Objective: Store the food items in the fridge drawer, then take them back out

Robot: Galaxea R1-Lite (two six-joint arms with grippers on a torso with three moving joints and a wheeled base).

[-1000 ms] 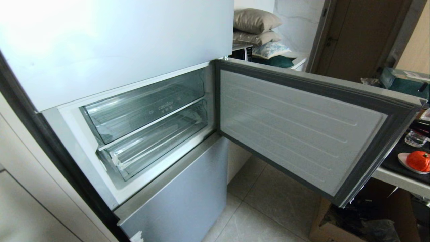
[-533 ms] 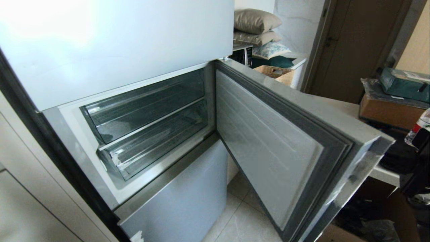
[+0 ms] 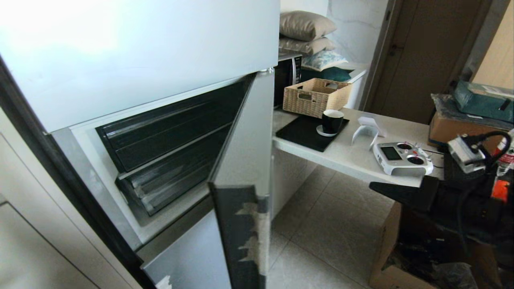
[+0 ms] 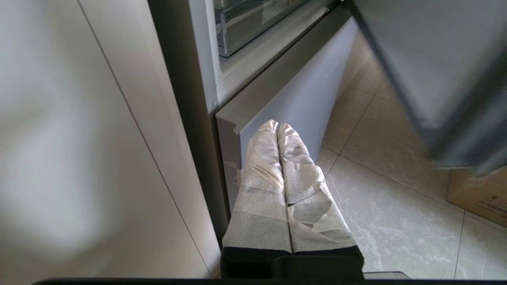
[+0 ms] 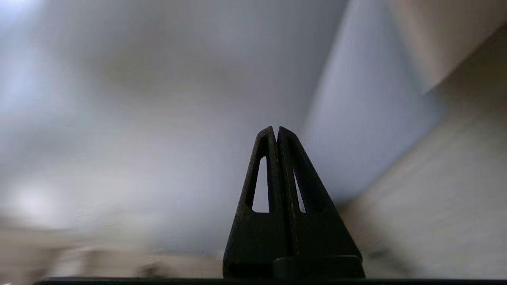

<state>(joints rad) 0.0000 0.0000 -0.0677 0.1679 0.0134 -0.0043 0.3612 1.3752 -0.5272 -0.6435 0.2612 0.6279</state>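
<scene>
wicker basket, black mug and white controller on the counter.

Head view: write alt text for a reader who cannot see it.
A pale fridge's middle door stands open over two clear drawers. Right of it, a counter holds a wicker basket, a black mug and a white remote controller.

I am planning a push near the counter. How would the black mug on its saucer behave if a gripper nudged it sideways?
The black mug stands upright on a small white saucer, so it would probably slide with or off the saucer rather than roll. It looks ceramic, so likely fragile and fairly heavy for its size. The glossy surface may be slippery.
</scene>
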